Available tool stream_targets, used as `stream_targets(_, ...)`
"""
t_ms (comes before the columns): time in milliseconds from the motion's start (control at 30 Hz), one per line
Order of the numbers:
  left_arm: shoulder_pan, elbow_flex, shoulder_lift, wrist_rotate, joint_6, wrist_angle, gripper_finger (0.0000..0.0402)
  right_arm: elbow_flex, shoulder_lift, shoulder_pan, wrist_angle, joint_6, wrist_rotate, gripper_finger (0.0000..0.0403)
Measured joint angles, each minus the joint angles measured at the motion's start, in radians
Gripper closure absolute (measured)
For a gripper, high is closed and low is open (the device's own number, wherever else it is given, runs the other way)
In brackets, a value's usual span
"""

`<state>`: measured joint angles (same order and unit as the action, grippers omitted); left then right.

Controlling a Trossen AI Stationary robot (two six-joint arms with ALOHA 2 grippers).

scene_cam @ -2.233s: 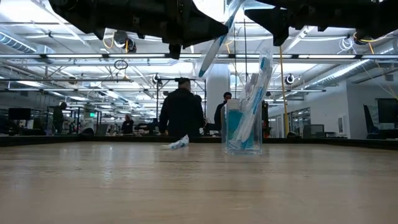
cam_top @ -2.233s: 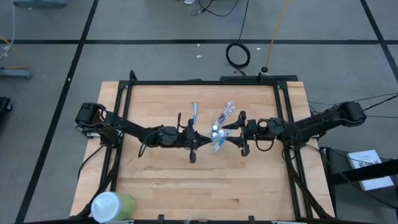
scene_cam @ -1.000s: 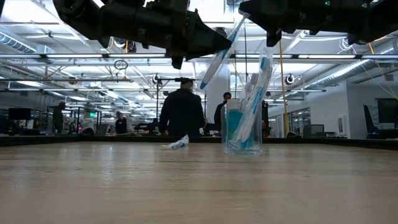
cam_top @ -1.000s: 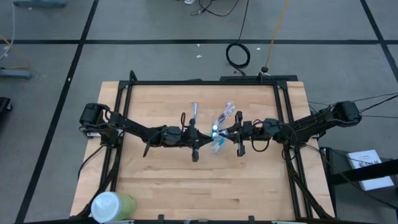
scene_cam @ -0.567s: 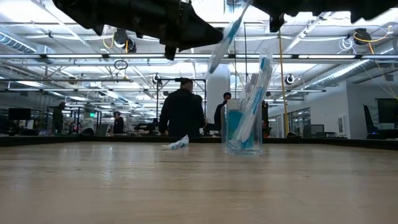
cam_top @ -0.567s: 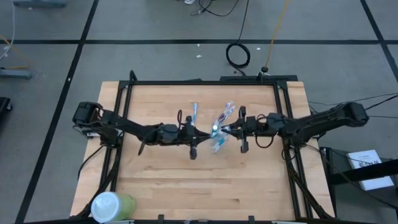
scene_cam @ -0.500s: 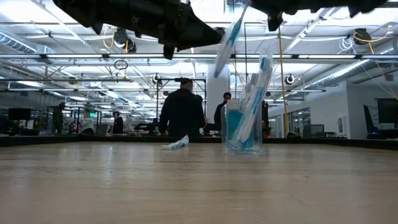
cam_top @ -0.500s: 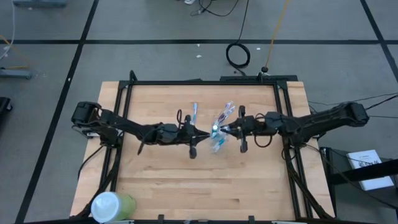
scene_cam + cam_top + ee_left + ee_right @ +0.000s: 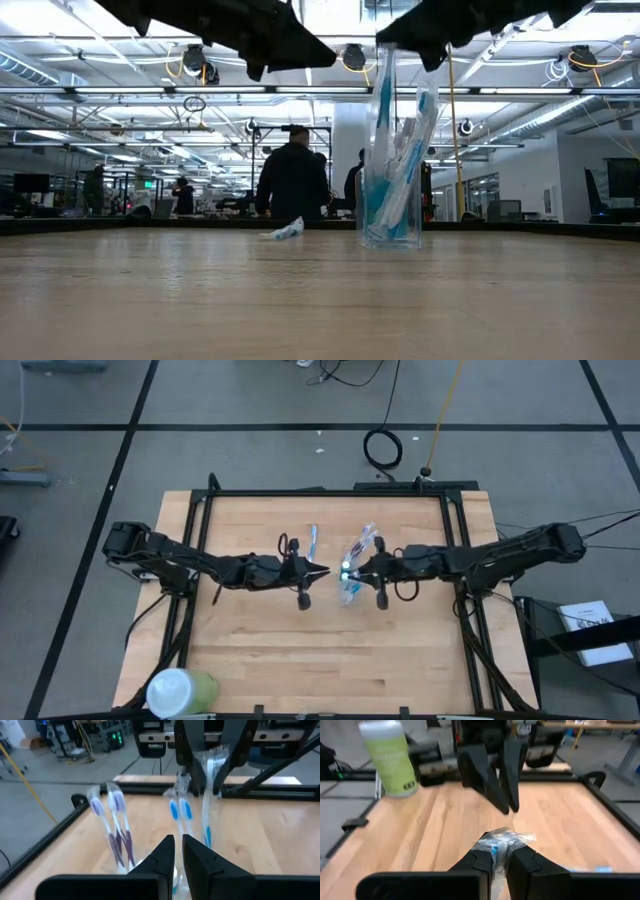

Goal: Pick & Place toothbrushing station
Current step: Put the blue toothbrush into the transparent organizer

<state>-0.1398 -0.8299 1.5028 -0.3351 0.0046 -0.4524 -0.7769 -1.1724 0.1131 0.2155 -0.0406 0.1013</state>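
Toothbrushing station sits mid-table, a little toward the right arm. Clear plastic cup (image 9: 349, 592) stands upright on the pale wood table (image 9: 250, 650): thin-walled, see-through, straight-sided. It bristles with slim blue-and-white brushes (image 9: 408, 150) in glossy film that lean out over the rim. The left wrist view also shows a pinkish-purple brush (image 9: 116, 827) among them.

Right gripper (image 9: 352, 571): directly above the cup. Jaws clamped on a wrapped toothbrush (image 9: 384, 110). The right wrist view shows crinkled clear wrapper with a blue streak pinched between the dark fingers (image 9: 485, 860). In the low view this brush hangs almost vertical, with its lower end down inside the cup and its top at the gripper.

Left gripper (image 9: 322, 570): just beside the cup on the left arm's side, raised off the table, its tip pointing at the right gripper. Jaws drawn nearly together, with only a thin slit between the wedge-shaped black fingers (image 9: 159, 857). Cannot tell whether anything is caught in the slit. In the low view nothing hangs from it.

One more blue-and-white toothbrush (image 9: 313, 542) lies flat on the wood behind the left gripper, apart from the cup.

Pale-green cylindrical container (image 9: 180, 690), smooth with a white top, stands at the table's near left corner, well apart.

Person (image 9: 292, 185) in dark clothing stands in the room beyond the table.
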Motion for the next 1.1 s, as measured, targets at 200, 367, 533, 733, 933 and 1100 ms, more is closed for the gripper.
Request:
stream_targets(200,0.001,0.000,0.000,-0.002,-0.043,0.058,0.0360,0.000,-0.089,0.000,0.008,-0.038,0.002,0.0383)
stream_targets(367,0.001,0.000,0.000,-0.007,-0.044,0.060,0.0360,0.000,-0.170,0.000,0.068,-0.061,0.001,0.0383)
stream_targets(533,0.001,0.000,0.000,-0.007,-0.051,0.062,0.0360,-0.002,-0.214,0.000,0.098,-0.064,0.002,0.0383)
stream_targets(733,0.001,0.000,0.000,-0.007,-0.058,0.067,0.0360,-0.002,-0.205,0.000,0.097,-0.060,0.002,0.0376)
stream_targets(933,0.001,0.000,0.000,-0.007,-0.064,0.068,0.0360,0.000,-0.167,0.000,0.087,-0.026,0.000,0.0332)
stream_targets(1100,0.001,0.000,0.000,-0.007,-0.070,0.068,0.0360,0.000,-0.128,0.000,0.062,-0.019,0.004,0.0277)
